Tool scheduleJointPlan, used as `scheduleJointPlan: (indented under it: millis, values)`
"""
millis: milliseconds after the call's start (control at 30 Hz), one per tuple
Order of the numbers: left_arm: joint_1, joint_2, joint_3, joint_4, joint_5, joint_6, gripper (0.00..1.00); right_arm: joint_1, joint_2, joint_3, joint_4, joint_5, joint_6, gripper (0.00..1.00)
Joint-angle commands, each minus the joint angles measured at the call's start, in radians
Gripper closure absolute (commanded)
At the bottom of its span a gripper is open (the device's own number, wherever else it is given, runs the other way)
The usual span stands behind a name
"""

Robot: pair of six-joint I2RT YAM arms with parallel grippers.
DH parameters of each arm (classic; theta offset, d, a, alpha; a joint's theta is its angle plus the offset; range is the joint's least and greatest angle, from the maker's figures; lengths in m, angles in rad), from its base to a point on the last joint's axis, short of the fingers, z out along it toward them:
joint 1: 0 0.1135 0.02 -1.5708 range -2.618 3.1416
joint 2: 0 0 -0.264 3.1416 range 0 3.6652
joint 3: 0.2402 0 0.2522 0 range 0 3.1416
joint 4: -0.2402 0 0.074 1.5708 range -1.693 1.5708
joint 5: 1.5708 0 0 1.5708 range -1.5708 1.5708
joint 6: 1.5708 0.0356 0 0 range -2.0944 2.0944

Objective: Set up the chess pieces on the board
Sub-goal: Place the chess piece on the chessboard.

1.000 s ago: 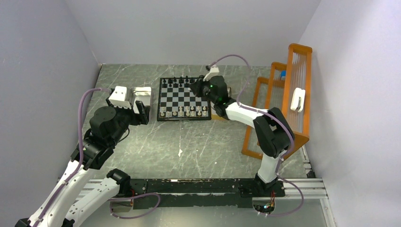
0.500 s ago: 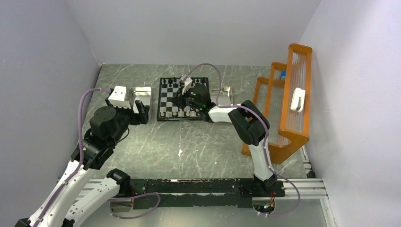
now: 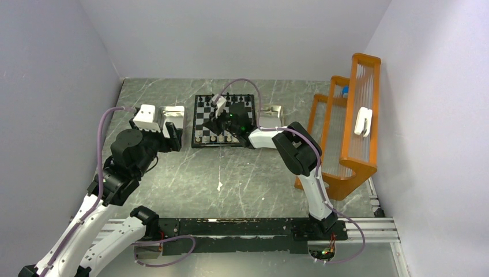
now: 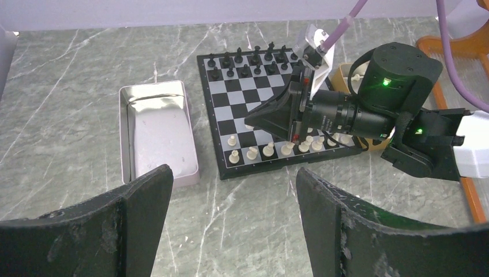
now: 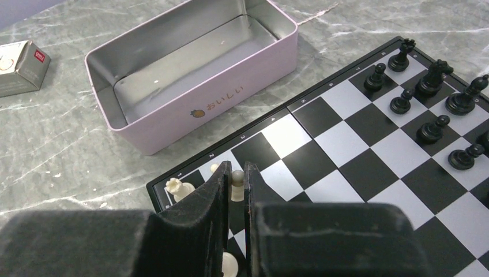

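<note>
The board (image 3: 202, 118) lies at the back middle of the table. Black chess pieces (image 4: 248, 60) fill its far rows and white ones (image 4: 268, 150) line its near edge. My right gripper (image 5: 236, 173) reaches low over the board's near left part, shut on a white pawn (image 5: 237, 176) pinched at its tips. A white rook (image 5: 179, 187) stands just left of it on the corner square. My left gripper (image 4: 233, 172) hovers open above bare table, left of the board (image 4: 239, 101), with nothing between its fingers.
A silvery metal tin (image 4: 155, 130), empty, sits just left of the board. A tan box (image 3: 271, 115) is at the board's right edge. An orange rack (image 3: 352, 127) stands along the right wall. A small grey carton (image 5: 20, 66) lies beside the tin.
My right arm has swung left from the board's middle across to its near left part, staying shut. The left arm has not moved.
</note>
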Motion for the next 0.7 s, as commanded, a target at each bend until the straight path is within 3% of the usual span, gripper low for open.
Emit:
scheduleJointPlan:
  millis: [0, 667]
  values:
    - [0.01, -0.006, -0.001, 0.007, -0.009, 0.005, 0.18, 0.015, 0.024, 0.038, -0.024, 0.011, -0.034, 0.87]
    - [0.01, -0.016, -0.001, 0.007, -0.002, 0.006, 0.18, 0.029, 0.021, 0.095, -0.178, 0.053, -0.083, 0.85]
